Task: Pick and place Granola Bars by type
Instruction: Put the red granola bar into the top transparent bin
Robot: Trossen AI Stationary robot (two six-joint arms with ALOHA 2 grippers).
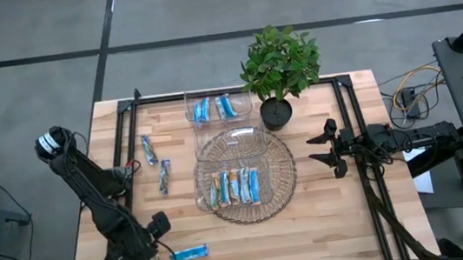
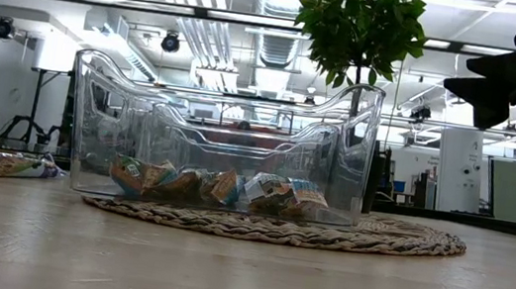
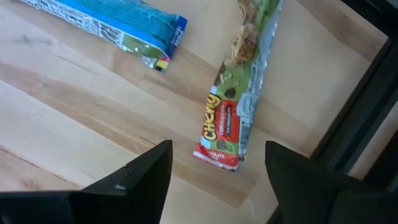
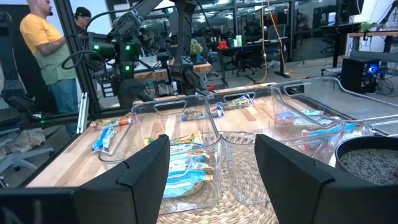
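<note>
My left hand [image 3: 217,180] hangs with fingers apart just above a green-wrapped granola bar [image 3: 235,93] lying on the bench [image 3: 74,112] near its front left corner, a blue bar [image 3: 115,22] beside it. My right hand [image 1: 325,148] waits open beyond the woven mat [image 1: 282,177], where more bars lie in a clear container [image 1: 233,178].

**Where my four cameras sit**

My high camera hangs overhead, looking straight down on the whole surface [image 1: 329,215]. The low one sits at surface height, close to the clear bin [image 2: 222,140] on its woven mat [image 2: 277,227], facing the room. My left wrist camera looks down, very near, at a green-wrapped bar [image 3: 233,93] at seven o'clock. My right wrist camera looks across from three o'clock, sharing the bin [image 4: 186,155] with both.
</note>
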